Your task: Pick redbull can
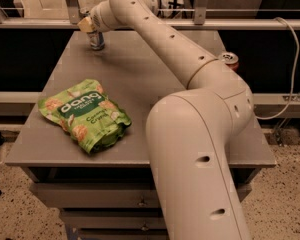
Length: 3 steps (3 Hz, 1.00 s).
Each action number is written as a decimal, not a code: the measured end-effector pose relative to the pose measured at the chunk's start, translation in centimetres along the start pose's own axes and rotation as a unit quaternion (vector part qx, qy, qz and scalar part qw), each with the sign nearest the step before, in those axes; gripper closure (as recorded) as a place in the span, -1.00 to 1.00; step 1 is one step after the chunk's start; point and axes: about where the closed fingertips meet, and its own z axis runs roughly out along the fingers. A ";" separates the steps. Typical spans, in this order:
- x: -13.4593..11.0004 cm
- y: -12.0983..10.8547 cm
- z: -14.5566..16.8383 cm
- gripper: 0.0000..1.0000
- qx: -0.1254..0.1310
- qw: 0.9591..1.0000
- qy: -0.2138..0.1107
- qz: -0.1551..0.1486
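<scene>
The redbull can (96,42), slim and blue-and-silver, stands upright at the far left of the grey table (155,84). Only its lower part shows. Its top is covered by my gripper (88,24), which sits right over the can at the end of the long white arm (165,44). The arm reaches across the table from the near right.
A green chip bag (85,113) lies on the near left of the table. A red can (229,60) stands at the right edge, partly hidden behind the arm. A rail (240,24) runs behind the table. A white cable (292,59) hangs at the right.
</scene>
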 end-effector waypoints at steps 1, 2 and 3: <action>-0.2 -0.9 -2.0 0.73 -0.007 1.000 -0.014 0.007; -1.7 -1.2 -6.0 1.00 -0.037 0.998 -0.054 0.017; -5.8 0.7 -14.9 1.00 -0.124 0.979 -0.157 0.022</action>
